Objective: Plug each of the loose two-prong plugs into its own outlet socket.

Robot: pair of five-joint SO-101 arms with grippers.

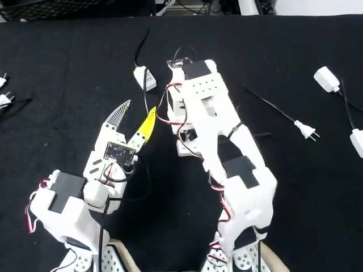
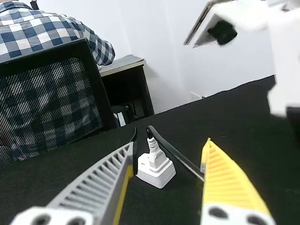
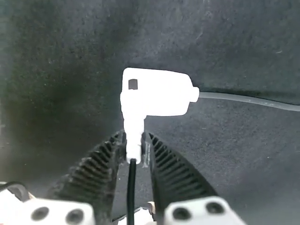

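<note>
Right claw [image 3: 135, 138] pinched narrow on a white plug [image 3: 133, 125], whose end meets the outlet socket [image 3: 154, 93] just ahead. Left claw [image 2: 168, 144] part open, holding nothing; we note a second socket [image 2: 154, 171], already plugged, just beyond its tips. Loose two-prong plug [image 1: 307, 131] lies on the worktop [image 1: 68, 68], well apart from both.

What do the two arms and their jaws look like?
The left arm and right arm are white plastic with black servo blocks and red and black wires. The left gripper has ribbed pointed jaws, one grey, one yellow; the right gripper has black ribbed jaws.
</note>
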